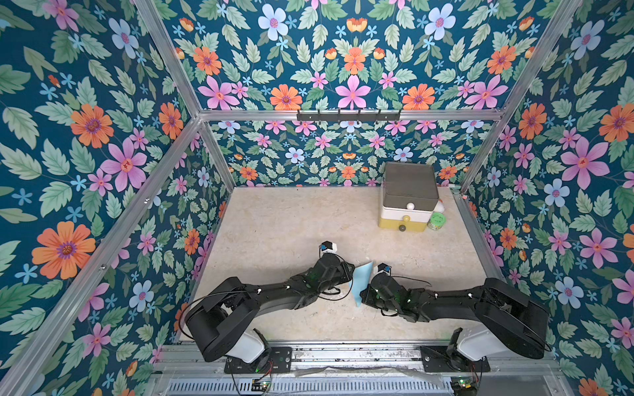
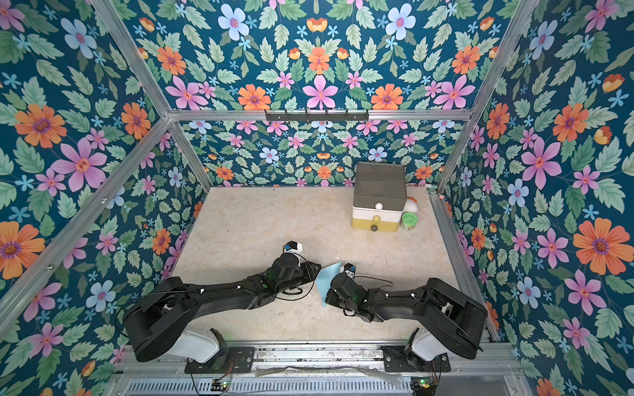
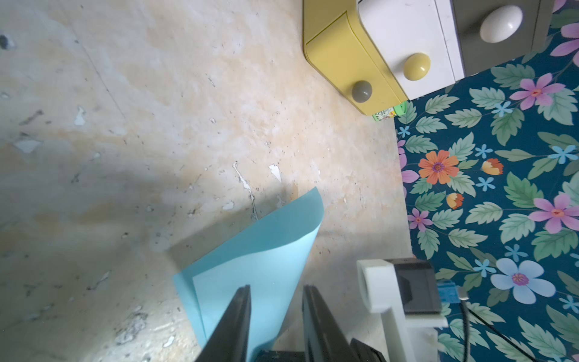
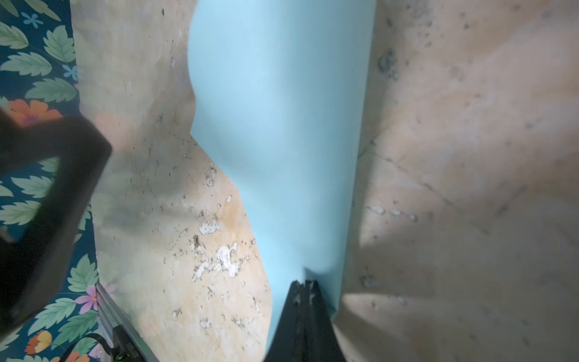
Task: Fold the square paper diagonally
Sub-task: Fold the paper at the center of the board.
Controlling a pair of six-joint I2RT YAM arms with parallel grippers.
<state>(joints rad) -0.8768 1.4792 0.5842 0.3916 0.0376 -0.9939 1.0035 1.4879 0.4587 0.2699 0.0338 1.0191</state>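
Here: one square paper, two end effectors.

A robot lab cell: aluminium frame, floral printed walls, left arm and right arm beside a tabletop.

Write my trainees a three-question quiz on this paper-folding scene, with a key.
1. True or false: the square paper lies completely flat.
2. Which hand is shut on the paper? A) the left B) the right C) neither
3. Fill in: the bottom drawer of the drawer box is ____.
Key: 1 false, it is curled. 2 B: the right hand pinches it; the left hand stands open. 3 yellow.
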